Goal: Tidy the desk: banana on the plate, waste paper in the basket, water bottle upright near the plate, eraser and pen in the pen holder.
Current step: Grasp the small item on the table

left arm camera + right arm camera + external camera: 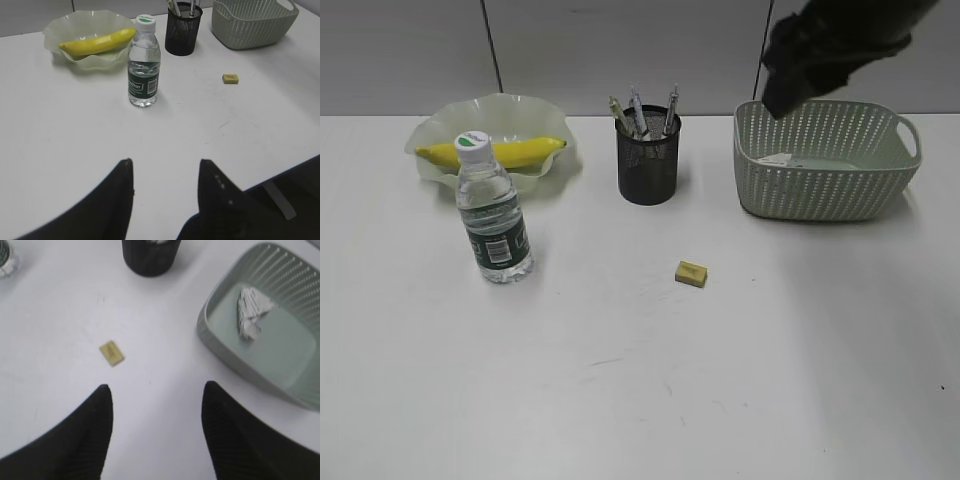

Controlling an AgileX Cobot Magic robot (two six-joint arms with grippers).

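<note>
Lying flat on the table at seven o'clock from the basket, the eraser looks light and firm; the empty, released right gripper should pinch its sides.

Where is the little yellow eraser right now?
The eraser lies alone on the desk, centre of the exterior view, in front of the pen holder.

The black right arm comes in from the one o'clock corner of the exterior view, raised high and blurred. Its black two-fingered right gripper hangs with fingers spread wide, nothing between them. The black left gripper likewise gapes, empty, fingertips pointing toward twelve o'clock.
</note>
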